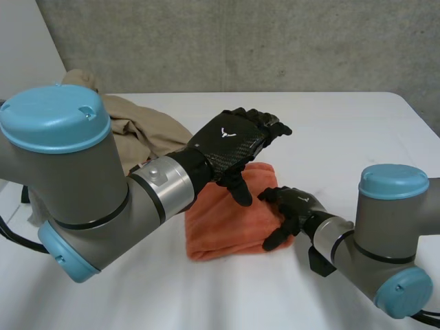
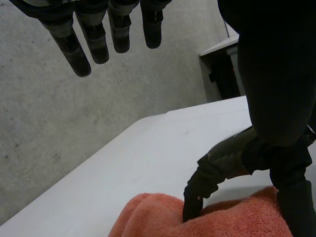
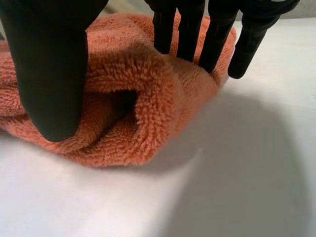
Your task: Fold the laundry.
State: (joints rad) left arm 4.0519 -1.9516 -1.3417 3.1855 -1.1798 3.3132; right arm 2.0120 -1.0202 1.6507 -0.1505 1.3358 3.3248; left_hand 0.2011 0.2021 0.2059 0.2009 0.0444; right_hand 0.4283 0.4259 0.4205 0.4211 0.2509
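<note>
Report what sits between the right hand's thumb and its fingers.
A fold of the orange towel, not yet pinched by the right hand; the right wrist view shows it.

The left robot hand (image 1: 232, 143) hovers, fingers straight — right robot hand (image 1: 294, 206) touches the towel (image 1: 220, 220) edge.

This looks like a robotics lab or test room, not a home. The wall (image 1: 240, 41) behind is bare grey concrete with nothing hung on it. In front of it is a plain white desk (image 1: 357, 137). Two industrial arms with grey joints and light-blue caps reach over its near edge. The left hand (image 1: 234, 144) and the right hand (image 1: 292, 210) are black machine parts.

The only household things are an orange towel (image 1: 227, 220) mid-desk, touched at its right edge by the open right hand, and a beige cloth heap (image 1: 137, 124) at the far left corner. In the left wrist view, a dark cabinet (image 2: 222, 74) stands beyond the desk's edge.
</note>
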